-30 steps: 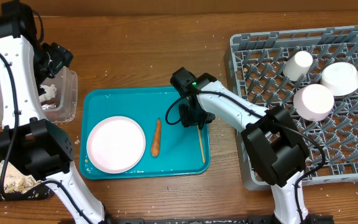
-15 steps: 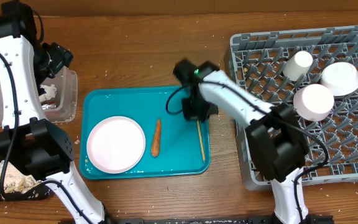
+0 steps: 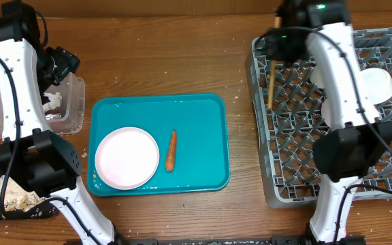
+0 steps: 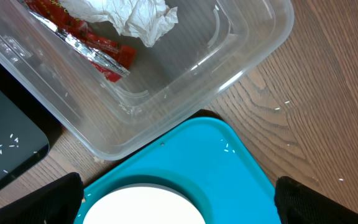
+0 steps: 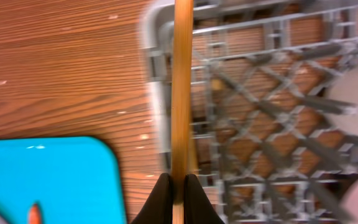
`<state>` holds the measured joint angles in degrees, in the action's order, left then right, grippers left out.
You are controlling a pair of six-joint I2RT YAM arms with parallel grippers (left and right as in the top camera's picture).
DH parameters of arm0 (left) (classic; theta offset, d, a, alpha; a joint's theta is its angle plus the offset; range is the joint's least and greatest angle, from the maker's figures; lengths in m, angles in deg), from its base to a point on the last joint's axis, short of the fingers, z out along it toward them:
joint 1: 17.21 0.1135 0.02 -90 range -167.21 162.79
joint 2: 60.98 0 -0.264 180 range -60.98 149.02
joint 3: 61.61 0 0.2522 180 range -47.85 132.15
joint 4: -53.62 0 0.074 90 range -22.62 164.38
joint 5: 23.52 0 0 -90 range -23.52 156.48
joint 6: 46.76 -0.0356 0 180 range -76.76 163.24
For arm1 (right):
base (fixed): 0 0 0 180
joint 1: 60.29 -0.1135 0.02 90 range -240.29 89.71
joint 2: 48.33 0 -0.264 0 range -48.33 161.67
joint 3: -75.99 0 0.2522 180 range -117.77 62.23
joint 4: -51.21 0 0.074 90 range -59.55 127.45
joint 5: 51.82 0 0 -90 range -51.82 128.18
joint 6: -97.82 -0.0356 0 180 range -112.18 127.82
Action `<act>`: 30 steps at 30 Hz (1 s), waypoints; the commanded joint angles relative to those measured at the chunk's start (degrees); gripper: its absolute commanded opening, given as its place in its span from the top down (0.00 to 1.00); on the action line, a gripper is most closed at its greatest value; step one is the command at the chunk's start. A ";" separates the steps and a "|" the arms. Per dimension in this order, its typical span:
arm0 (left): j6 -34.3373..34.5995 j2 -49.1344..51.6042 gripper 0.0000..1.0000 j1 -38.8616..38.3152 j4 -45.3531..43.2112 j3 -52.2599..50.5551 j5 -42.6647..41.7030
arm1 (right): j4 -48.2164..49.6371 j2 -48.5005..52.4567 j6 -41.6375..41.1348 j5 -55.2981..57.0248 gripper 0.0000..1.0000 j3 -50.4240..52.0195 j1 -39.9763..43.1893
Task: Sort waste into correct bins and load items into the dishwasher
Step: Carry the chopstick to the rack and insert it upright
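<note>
**Chopstick clamped over the rack's edge**

The grey dish rack (image 3: 298, 156) stands on the right side of the bench. A white bowl (image 3: 380, 85) sits in it, partly hidden behind the right arm. Over the rack's side that faces the teal tray (image 3: 203, 122) hangs a wooden chopstick (image 5: 181, 87). The right tool (image 5: 178, 186) is pressed together around the middle of it, with both fingers tight against the wood. Whether it grips a single stick or a pair I cannot tell.

The teal tray lies just beside the rack, with a strip of bare wood between them. On it rest the round white plate (image 3: 126, 157) and, near the plate but apart from it, the small orange carrot (image 3: 171, 150).

Further left, the clear tub (image 4: 241, 56) holds the crumpled white napkin (image 4: 138, 15) and the red snack wrapper (image 4: 89, 40), which touch each other. The left tool (image 4: 179, 190) hovers above the spot where the tub's corner meets the tray's corner. Its fingers are spread wide with nothing between them. Beside the tub, at the bench's near-left corner, the black tray (image 4: 5, 124) carries pale rice-like scraps (image 3: 15, 199).
</note>
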<state>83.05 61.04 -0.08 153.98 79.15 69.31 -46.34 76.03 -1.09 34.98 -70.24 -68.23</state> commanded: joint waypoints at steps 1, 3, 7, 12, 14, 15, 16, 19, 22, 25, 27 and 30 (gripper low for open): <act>-1.27 -0.83 0.00 0.11 -0.07 -0.15 0.74 | 0.02 -0.96 5.84 -2.89 0.96 2.19 1.81; -1.27 -0.83 0.00 0.11 -0.07 -0.15 0.74 | 0.81 -0.96 6.43 -2.89 0.96 5.33 2.62; -1.27 -0.83 0.00 0.11 -0.07 -0.15 0.74 | 2.54 -0.96 7.48 -2.95 0.96 9.90 2.82; -1.27 -0.83 0.00 0.11 -0.07 -0.15 0.74 | 1.51 -1.01 7.37 -6.27 0.74 11.21 2.49; -1.27 -0.83 0.00 0.11 -0.07 -0.15 0.74 | 0.66 -1.03 7.17 -7.69 0.69 11.21 2.49; -1.27 -0.83 0.00 0.11 -0.07 -0.15 0.74 | 0.17 -1.03 7.06 -7.85 0.65 11.21 2.49; -1.27 -0.83 0.00 0.11 -0.07 -0.15 0.74 | -0.26 -1.03 6.99 -7.85 0.61 11.17 2.49; -1.27 -0.83 0.00 0.11 -0.07 -0.15 0.74 | -2.58 -1.14 6.97 -8.22 0.55 9.51 2.49; -1.27 -0.83 0.00 0.11 -0.07 -0.15 0.74 | -3.76 -1.62 6.97 -10.03 0.54 7.19 2.49; -1.27 -0.83 0.00 0.11 -0.07 -0.15 0.74 | -2.34 -1.73 6.73 -8.20 0.33 5.79 2.58; -1.27 -0.83 0.00 0.11 -0.07 -0.15 0.74 | 2.23 -1.42 4.11 -3.63 0.21 5.95 3.04; -1.27 -0.83 0.00 0.11 -0.07 -0.15 0.74 | 9.55 -0.52 4.20 -2.99 0.21 7.13 3.26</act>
<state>83.05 61.04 -0.08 153.94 79.15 69.31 -41.81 76.01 4.35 29.30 -62.80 -65.24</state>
